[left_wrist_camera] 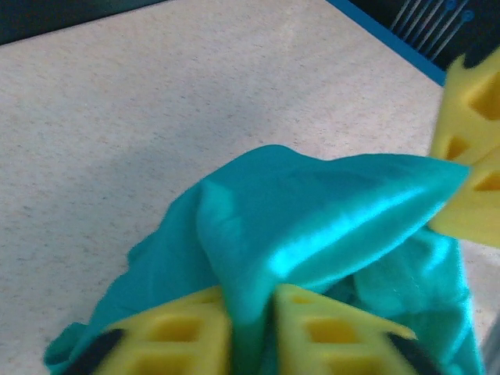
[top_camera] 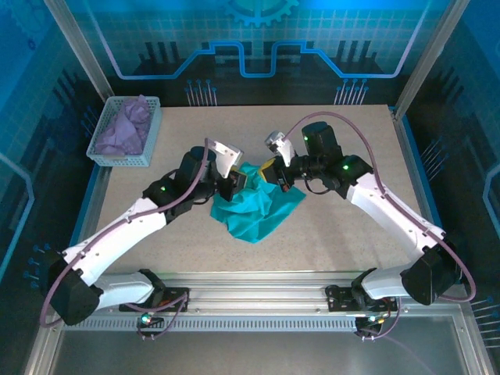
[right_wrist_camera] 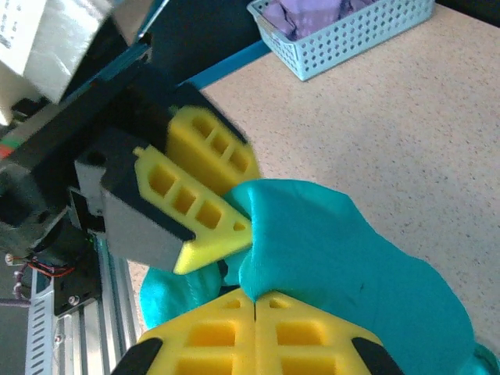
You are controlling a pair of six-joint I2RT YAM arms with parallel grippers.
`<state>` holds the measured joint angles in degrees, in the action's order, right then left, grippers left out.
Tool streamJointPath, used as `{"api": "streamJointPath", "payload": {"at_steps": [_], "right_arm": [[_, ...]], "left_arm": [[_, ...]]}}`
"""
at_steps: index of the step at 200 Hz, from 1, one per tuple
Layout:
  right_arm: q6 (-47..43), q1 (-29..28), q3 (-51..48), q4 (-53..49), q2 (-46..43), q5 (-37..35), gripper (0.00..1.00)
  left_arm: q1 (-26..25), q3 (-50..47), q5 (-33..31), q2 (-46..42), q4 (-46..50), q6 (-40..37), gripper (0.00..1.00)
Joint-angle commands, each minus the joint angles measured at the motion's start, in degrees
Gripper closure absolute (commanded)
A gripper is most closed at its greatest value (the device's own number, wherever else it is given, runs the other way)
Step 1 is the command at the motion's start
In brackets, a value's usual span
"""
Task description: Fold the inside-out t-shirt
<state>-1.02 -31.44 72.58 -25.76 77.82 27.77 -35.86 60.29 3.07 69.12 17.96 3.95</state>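
Inside-out t-shirt (top_camera: 254,209): teal, bunched and held up off the table (top_camera: 351,234) by both grippers, well apart from the basket (top_camera: 117,160), off its front-right corner toward the arm bases. Not flat. No sleeve or hem readable, neck tag not visible. Basket holds the lavender cloth (top_camera: 125,125), not part of this.

Left gripper (top_camera: 239,182) sits on the side of the bunch facing the basket. In the left wrist view its fingers (left_wrist_camera: 180,336) are clamped on a ridge of teal cloth. Right gripper (top_camera: 271,176) is just beside it, on the side further from the basket. In the right wrist view its jaws are pressed flat together with cloth bulging out above them. The left wrist view shows a point of cloth running into the right gripper's fingers (left_wrist_camera: 465,207), so judged to be pinching a thin layer. Grippers nearly touching, one raised fold between them.

Step, as judged: pinch and spread. Early in the task, nothing folded yet. To do it well:
- Keep both raised so the fold stays clear of the table.
- Pull apart evenly, left toward the basket side, right away from it, so the cloth tensions without slipping out of the thin right pinch.
- Watch for two layers grabbed at once. If the body hangs bunched, set down and regrip at a seam or hem.
- Go slow at the start, since fingers this close could collide.
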Motion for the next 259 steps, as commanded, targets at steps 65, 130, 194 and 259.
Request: {"api": "streamJointPath", "payload": {"at_steps": [65,130,194,259], "right_arm": [[12.75,-4.12,-8.61,2.0,-12.86,-19.4,0.51],[14.43,-8.98,-19.02,11.62,-17.65,-11.9,0.48],[17.59,-8.67,-19.43,21.91,-12.56,-3.1,1.0],[27.24,-6.59,-21.86,40.11,-11.03,9.71,1.0]], "left_arm": [[0.22,-4.43,14.37,-6.37,-11.97,33.28,1.0],[0.24,-4.98,13.49,-7.25,-13.14,34.71,1.0],[0.3,-6.67,9.38,-7.79,-12.14,33.66,1.0],[5.42,-7.63,6.21,-8.66,-8.94,30.91,0.83]]}}
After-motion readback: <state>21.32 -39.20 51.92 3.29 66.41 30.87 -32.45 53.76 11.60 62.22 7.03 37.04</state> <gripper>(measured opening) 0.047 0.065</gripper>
